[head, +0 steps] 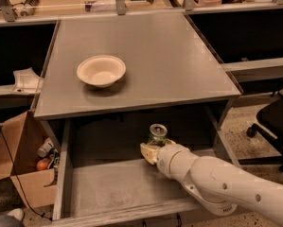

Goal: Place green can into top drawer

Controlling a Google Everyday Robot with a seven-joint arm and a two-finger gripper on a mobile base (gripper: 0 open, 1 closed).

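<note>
The green can point(157, 134) stands upright at the middle of the frame, deep inside the open top drawer point(108, 186), just under the overhanging edge of the tabletop point(169, 56). The gripper point(152, 151) sits at the can's lower half, touching it. It is clamped on the can and has not let go.

The main risk, as I see it, is a tip-over. If the can's base is not flat on the drawer bottom at release, or the wrist drags against it on the way out, it could fall and roll. A lift straight up looks bad too, since the tabletop edge is close above the can's silver top.

Open room lies toward lower left, where the grey drawer floor is bare. The drawer's right wall point(220, 145) is near the arm, and the front panel point(131, 214) passes beneath it. The paper bowl point(101, 70) sits on the tabletop, well apart.
</note>
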